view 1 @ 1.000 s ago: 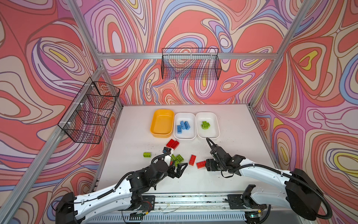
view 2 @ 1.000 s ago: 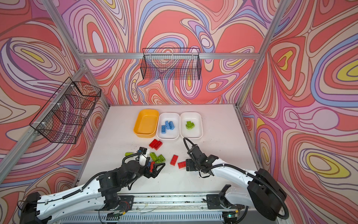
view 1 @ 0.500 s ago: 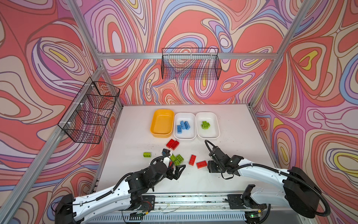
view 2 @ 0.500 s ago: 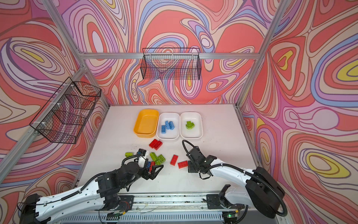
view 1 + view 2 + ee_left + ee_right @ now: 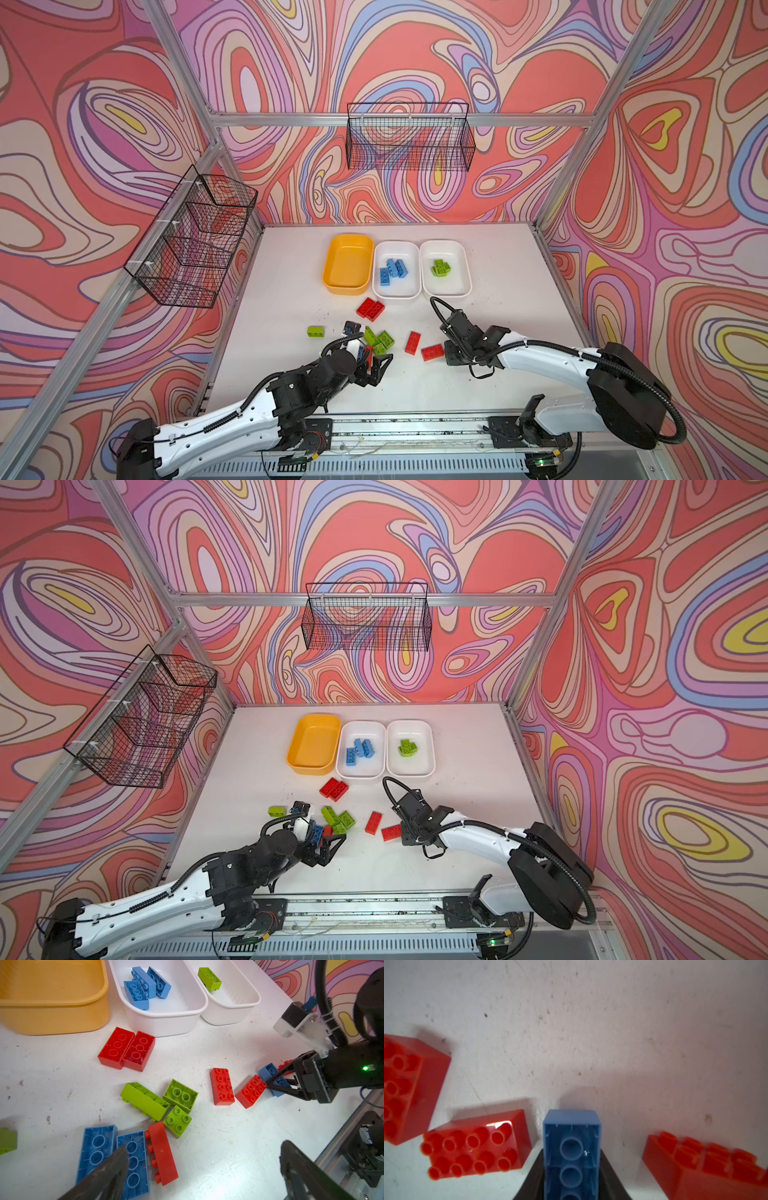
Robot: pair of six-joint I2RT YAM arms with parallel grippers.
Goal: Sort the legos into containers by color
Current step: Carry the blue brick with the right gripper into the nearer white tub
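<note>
My right gripper (image 5: 572,1169) is shut on a blue lego (image 5: 571,1124) lying hollow side up low over the white table, its black fingers (image 5: 609,1169) pressed to both long sides. Red legos (image 5: 475,1145) lie on either side of it. In both top views this gripper (image 5: 449,355) sits just right of a red lego (image 5: 432,352). My left gripper (image 5: 203,1174) is open above two blue legos (image 5: 133,1159) and a red one (image 5: 162,1153). At the back stand a yellow-orange container (image 5: 348,245), a white container (image 5: 396,248) with blue legos and a white container (image 5: 445,246) with green ones.
Loose on the table are a red pair (image 5: 370,309), a single green lego (image 5: 316,331), a green cluster (image 5: 380,340) and a red lego (image 5: 413,343). Black wire baskets hang on the back wall (image 5: 409,139) and left wall (image 5: 195,237). A metal rail (image 5: 415,428) runs along the front.
My right gripper has closed on the blue lego beside the red one. The left arm has shifted only slightly and stays open.
</note>
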